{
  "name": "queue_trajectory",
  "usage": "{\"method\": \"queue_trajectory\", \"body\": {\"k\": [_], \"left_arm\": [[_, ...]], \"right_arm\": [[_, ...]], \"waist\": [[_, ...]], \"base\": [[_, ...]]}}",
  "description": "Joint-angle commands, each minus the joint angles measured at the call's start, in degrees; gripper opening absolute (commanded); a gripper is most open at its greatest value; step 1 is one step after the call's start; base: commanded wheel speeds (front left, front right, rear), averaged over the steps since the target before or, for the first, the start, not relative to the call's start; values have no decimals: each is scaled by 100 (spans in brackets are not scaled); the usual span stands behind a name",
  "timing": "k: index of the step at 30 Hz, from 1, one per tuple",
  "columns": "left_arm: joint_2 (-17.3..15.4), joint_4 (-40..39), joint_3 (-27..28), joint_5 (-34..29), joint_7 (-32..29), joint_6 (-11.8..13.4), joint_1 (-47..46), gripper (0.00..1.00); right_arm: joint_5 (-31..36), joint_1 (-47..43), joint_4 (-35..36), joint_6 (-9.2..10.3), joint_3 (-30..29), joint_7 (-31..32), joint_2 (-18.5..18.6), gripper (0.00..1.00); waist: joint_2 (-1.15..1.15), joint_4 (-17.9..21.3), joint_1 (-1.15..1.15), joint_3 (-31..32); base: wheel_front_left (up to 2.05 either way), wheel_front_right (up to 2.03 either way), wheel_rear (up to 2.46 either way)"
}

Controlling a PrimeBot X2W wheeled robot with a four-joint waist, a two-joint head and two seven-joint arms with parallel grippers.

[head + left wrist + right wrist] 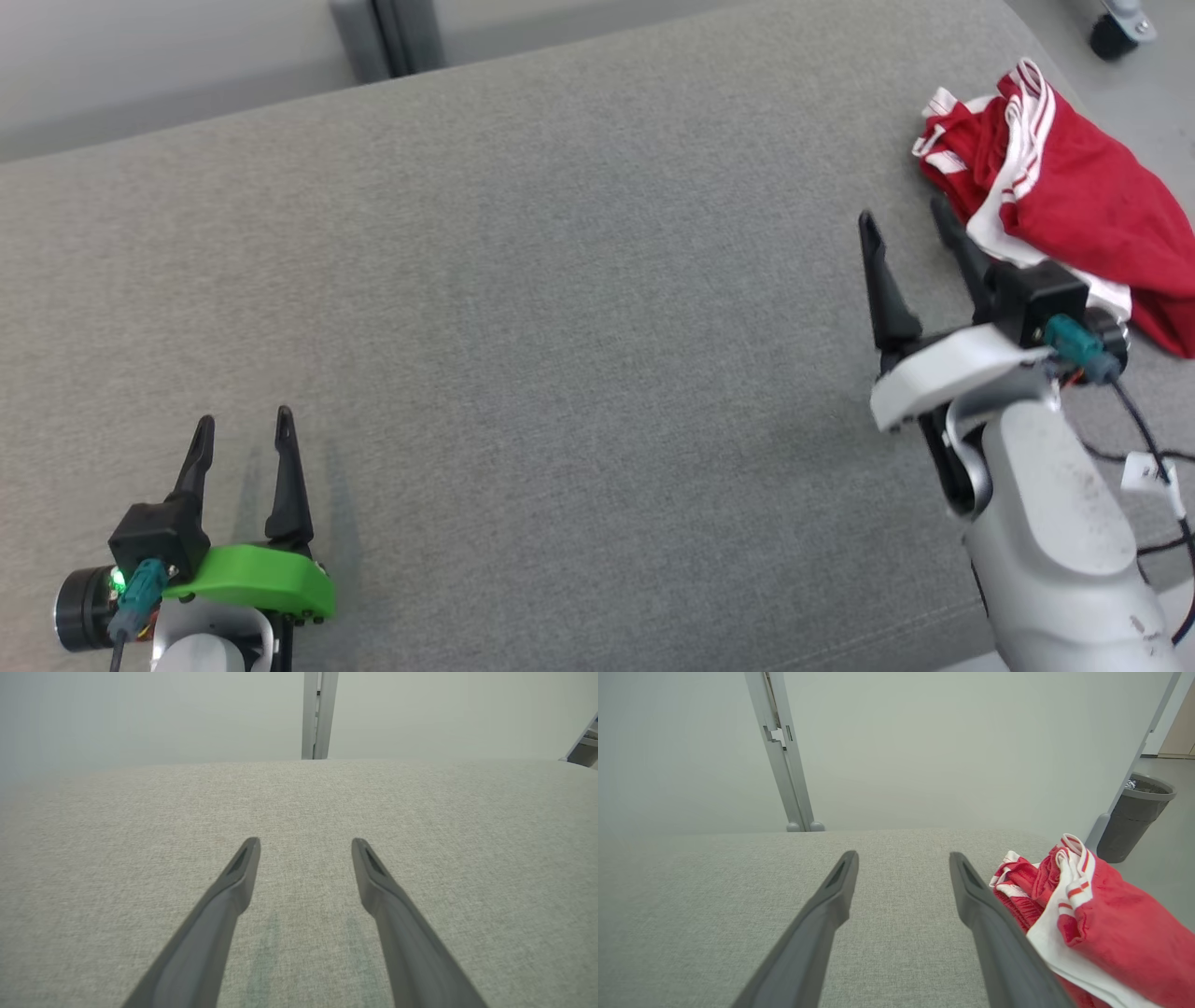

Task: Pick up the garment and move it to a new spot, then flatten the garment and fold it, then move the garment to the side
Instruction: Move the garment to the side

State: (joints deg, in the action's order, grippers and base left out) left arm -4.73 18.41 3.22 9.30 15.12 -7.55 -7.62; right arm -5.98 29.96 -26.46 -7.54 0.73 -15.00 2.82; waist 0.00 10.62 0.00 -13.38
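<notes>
The garment is red with white striped trim and lies folded in a loose bundle at the far right of the grey fabric surface. My right gripper stands open just left of the bundle, its right finger close beside the cloth, holding nothing. In the right wrist view the garment lies to the right of the right gripper. My left gripper stands open at the lower left, far from the garment, with bare fabric between its fingers.
A pale wall with a grey metal post runs behind the surface. A dark waste bin stands on the floor past the right end. A caster wheel shows at the top right. The surface's right edge lies just beyond the garment.
</notes>
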Motion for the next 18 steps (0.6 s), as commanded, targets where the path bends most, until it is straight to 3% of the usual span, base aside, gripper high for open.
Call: {"method": "queue_trajectory", "body": {"k": [1,6,18], "left_arm": [[27,11,82,-91,-4,14,101,100],[123,57,204,-13,-3,14,342,100],[173,165,358,192,-4,14,873,100]], "right_arm": [[-93,-216,-21,11,51,-21,21,100],[-428,-658,-183,12,101,-21,17,100],[-371,-1506,-319,12,360,-21,19,100]], "waist": [[0,-390,0,396],[0,-597,0,674],[0,-715,0,1169]], "base": [[0,0,0],[0,0,0],[0,0,0]]}}
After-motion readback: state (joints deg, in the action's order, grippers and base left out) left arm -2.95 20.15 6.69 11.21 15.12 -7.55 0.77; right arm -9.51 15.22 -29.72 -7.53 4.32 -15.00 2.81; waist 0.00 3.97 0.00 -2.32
